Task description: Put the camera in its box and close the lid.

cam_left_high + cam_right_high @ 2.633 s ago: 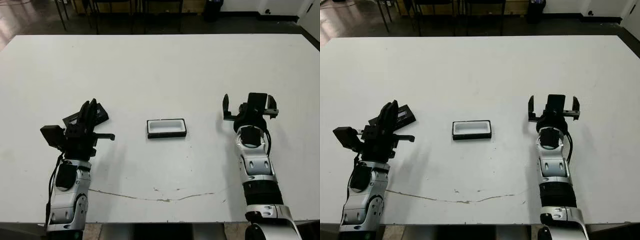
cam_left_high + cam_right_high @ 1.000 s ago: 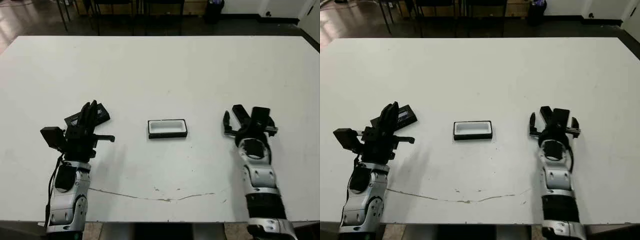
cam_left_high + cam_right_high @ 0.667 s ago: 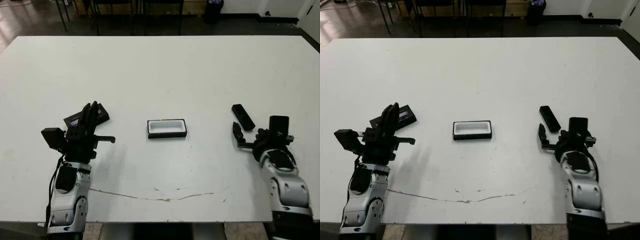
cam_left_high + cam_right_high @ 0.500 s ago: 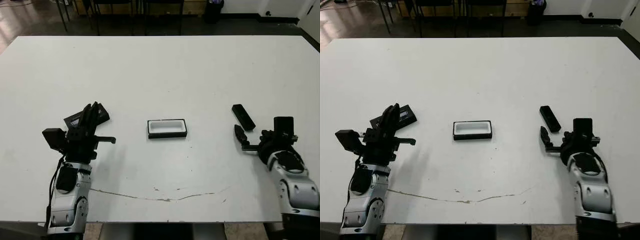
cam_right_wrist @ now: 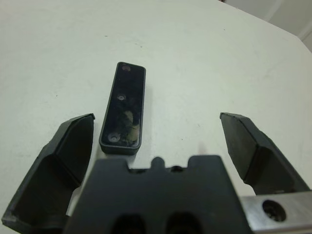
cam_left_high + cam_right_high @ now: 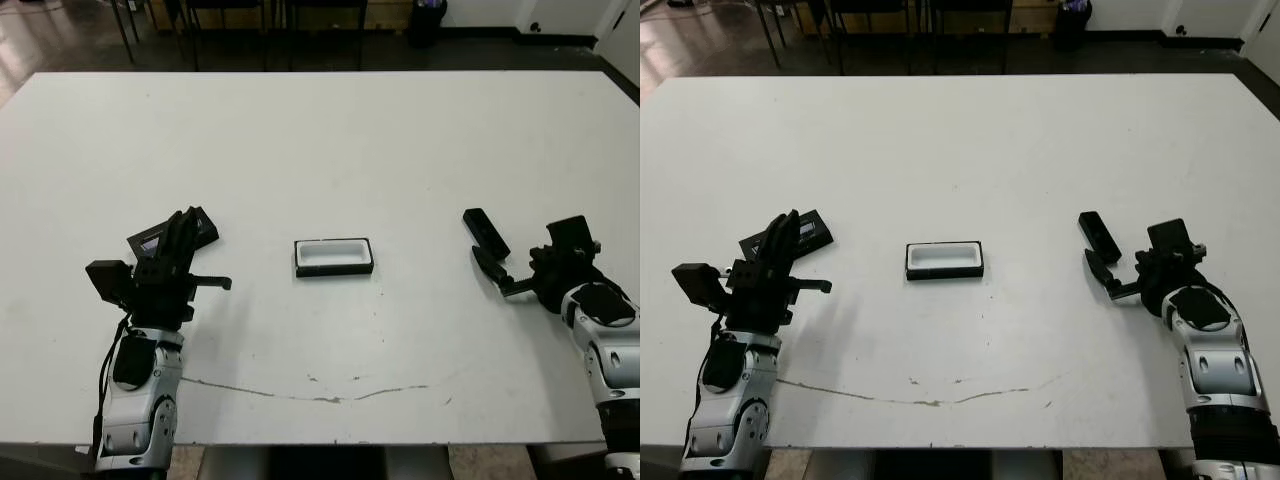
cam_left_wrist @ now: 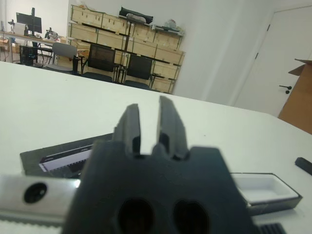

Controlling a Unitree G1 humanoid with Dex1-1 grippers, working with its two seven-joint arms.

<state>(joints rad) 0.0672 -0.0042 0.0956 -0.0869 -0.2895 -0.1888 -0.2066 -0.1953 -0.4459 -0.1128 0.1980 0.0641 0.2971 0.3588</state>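
The left arm rises from the near left edge of the white desk [image 6: 320,130], forearm upright, its tool [image 6: 180,232] pointing away from the robot with the two black fingers [image 7: 165,122] drawn nearly together, only a narrow slit between them, and nothing held. The right arm comes in from the near right corner and leans toward the middle; its tool [image 6: 1145,262] is spread wide and empty, one finger [image 5: 63,146] to each side of the near end of the camera [image 6: 1098,236] without touching it.

The camera lies flat on the desk, a slim black bar angled slightly, just beyond the right tool's fingertips. In the right wrist view its upper face is glossy with small round marks, though the glare makes the finish hard to read. The box [image 6: 334,256] sits open near the desk's centre, white lining up, well apart from both tools, with bare desk all round it. The lid [image 6: 160,236] lies flat just beyond the left tool, partly hidden by the fingers, its pale window showing in the left wrist view.

A thin crack-like line [image 6: 300,392] runs across the near part of the desk. Farther out the surface is bare to its far edge, with dark chair legs [image 6: 190,30] on the floor beyond.
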